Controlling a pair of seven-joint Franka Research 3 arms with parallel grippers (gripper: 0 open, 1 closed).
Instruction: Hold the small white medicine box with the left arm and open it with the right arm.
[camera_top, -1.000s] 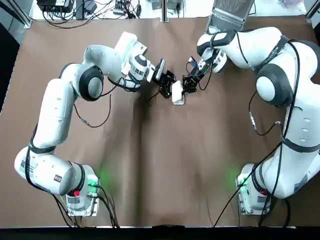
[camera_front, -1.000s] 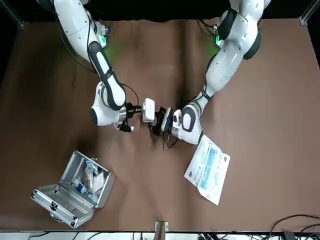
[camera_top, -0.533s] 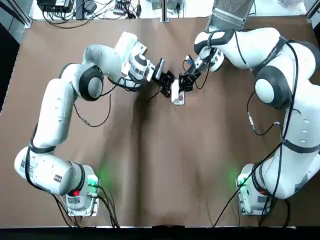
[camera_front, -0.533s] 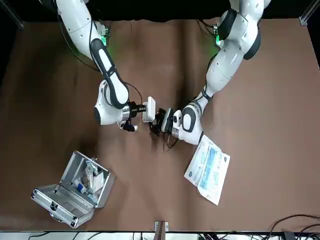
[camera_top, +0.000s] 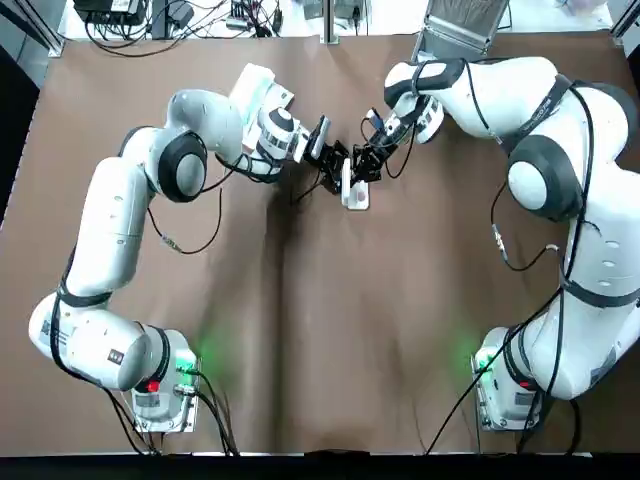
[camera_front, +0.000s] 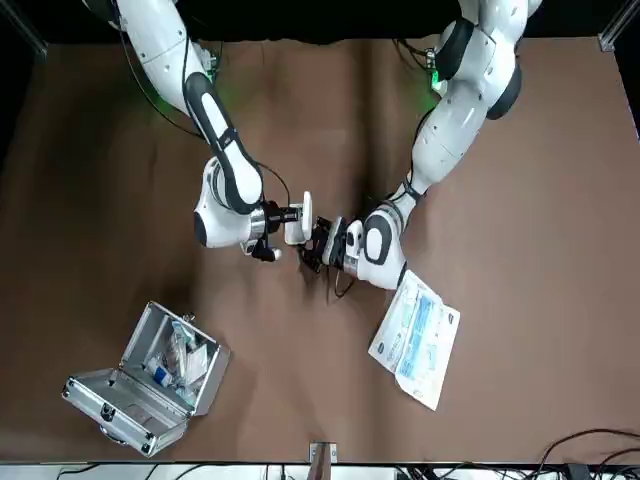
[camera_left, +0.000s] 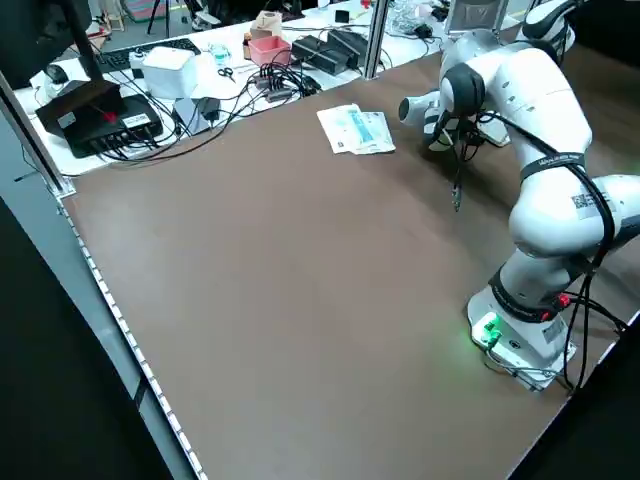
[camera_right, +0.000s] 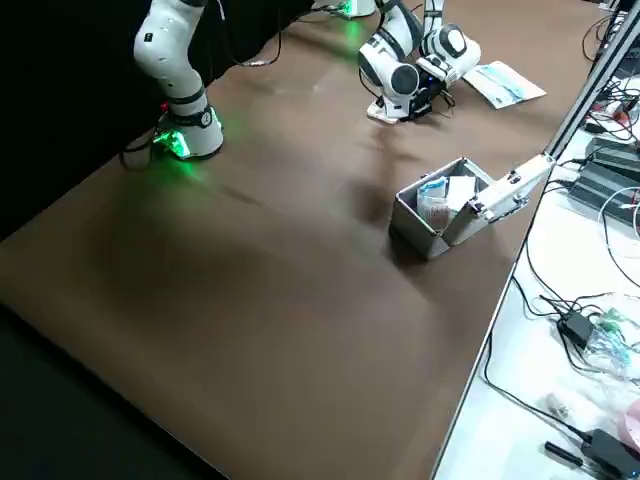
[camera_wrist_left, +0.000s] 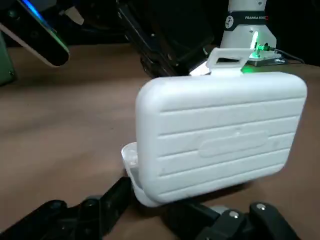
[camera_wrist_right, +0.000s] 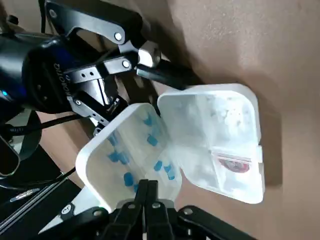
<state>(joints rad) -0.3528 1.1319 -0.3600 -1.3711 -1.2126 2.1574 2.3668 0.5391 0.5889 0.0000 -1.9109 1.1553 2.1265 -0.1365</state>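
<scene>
Toward 12 o'clock from the middle of the table (camera_top: 330, 330), a touch to the 1 o'clock side, you have the small white medicine box (camera_top: 352, 192) held above the brown cover. Both arms meet over it. Seen from overhead, your left gripper (camera_top: 333, 168) reaches it from about 10 o'clock and your right gripper (camera_top: 364, 166) from about 2 o'clock, so the two tools sit just beside each other across the box.

The box is open. Its flat half (camera_wrist_right: 220, 135) is held above the cover with the hollow side up, and a small red-and-white label (camera_wrist_right: 231, 162) shows inside it. The raised half (camera_wrist_right: 125, 150) stands tilted up from the hinge, with several blue pieces (camera_wrist_right: 150, 141) scattered over its inner face. On the outside this half is ribbed like a little suitcase, and its handle (camera_wrist_left: 227, 56) sits on the upper edge.

Your right gripper's jaws are together, pinched on the free rim of the raised half and holding it up. Your left gripper's jaws stand either side of the box low down, near the hinge end, and press against it, so it is clamped there.

Elsewhere on the table, an open metal case (camera_front: 150, 375) lies at about 1 o'clock from the box, near the far edge. A printed packet (camera_front: 417, 338) lies at about 10 o'clock, partly under your left arm. Both are well apart from the grippers.
</scene>
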